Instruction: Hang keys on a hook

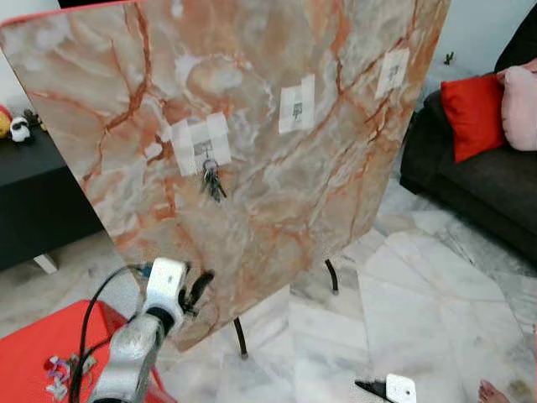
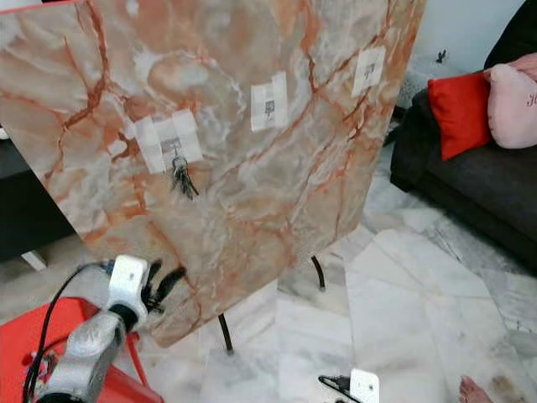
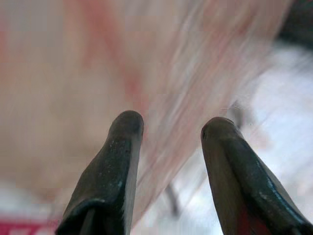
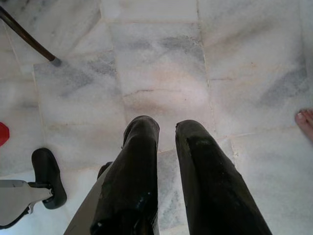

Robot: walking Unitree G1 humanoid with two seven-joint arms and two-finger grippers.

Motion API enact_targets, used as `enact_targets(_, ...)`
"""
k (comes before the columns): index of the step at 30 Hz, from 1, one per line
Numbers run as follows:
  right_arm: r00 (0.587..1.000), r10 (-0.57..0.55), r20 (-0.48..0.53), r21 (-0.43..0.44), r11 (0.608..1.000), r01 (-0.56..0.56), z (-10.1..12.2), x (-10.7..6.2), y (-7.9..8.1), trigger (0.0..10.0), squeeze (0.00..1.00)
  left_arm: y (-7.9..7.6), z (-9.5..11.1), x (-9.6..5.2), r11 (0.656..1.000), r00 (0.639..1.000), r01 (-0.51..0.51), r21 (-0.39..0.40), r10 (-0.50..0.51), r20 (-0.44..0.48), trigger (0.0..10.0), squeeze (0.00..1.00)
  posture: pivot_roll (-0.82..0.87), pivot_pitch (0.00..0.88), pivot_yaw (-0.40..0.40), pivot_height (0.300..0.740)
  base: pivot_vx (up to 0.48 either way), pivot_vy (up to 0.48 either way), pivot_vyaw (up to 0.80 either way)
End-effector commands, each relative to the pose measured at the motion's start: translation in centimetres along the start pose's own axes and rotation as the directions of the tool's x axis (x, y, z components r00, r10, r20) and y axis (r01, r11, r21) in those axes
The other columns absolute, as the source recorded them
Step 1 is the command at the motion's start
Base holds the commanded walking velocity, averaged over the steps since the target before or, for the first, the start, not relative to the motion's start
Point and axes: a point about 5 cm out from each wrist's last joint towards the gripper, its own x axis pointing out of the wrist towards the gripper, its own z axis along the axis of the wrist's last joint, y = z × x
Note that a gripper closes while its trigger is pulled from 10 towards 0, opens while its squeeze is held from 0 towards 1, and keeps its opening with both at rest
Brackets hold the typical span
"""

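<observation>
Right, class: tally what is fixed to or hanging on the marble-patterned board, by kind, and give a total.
White tape patches with small hooks: 3 (left one, middle one, right one)
Bunches of dark metal keys, hanging on the left hook: 1
Total: 4

A small bunch of dark metal keys [image 1: 212, 180] hangs from a small hook [image 1: 204, 151] taped with white strips to the tilted, orange-veined marble-patterned board [image 1: 252, 75].
</observation>
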Motion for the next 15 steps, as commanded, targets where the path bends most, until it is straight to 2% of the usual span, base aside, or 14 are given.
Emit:
enact_targets(1,1.000,-0.004,-0.006,0.007,1.000,0.004,-0.1,0.0,-0.1,10.0,0.00,1.0,-1.7,-0.5,0.998,0.995,-0.061,-0.006,0.061,-0.076,10.0,0.00,0.02,0.000,-0.054,0.740,0.000,0.000,0.00)
enact_targets(4,1.000,-0.006,-0.004,0.004,1.000,0.006,0.0,0.0,-0.2,10.0,0.00,1.1,-4.4,-1.3,0.996,0.976,-0.085,0.008,0.085,-0.203,10.0,0.00,0.02,0.000,-0.056,0.740,0.000,0.000,0.00)
enact_targets(5,1.000,-0.006,-0.004,0.004,1.000,0.006,0.0,0.0,-0.2,10.0,0.00,1.1,-4.4,-1.3,0.996,0.976,-0.085,0.008,0.085,-0.203,10.0,0.00,0.02,0.000,-0.056,0.740,0.000,0.000,0.00)
enact_targets(7,1.000,-0.010,0.004,0.007,1.000,0.010,0.1,0.0,-0.2,10.0,0.00,1.2,-6.0,-1.9,0.983,0.951,-0.169,-0.076,0.142,-0.275,10.0,0.00,0.02,0.006,-0.058,0.740,0.000,0.000,0.00)
enact_targets(10,1.000,-0.012,0.008,0.015,1.000,0.012,0.1,0.0,-0.2,10.0,0.00,0.9,-7.6,-2.7,0.969,0.920,-0.221,-0.114,0.169,-0.353,10.0,0.00,0.02,0.009,-0.059,0.740,0.000,0.000,0.00)
enact_targets(15,1.000,-0.009,0.005,0.007,1.000,0.009,0.2,0.0,-0.2,10.0,0.00,-0.3,-9.8,-3.8,0.977,0.868,-0.203,-0.069,0.146,-0.474,10.0,0.00,0.01,0.021,-0.058,0.740,0.000,0.000,0.00)
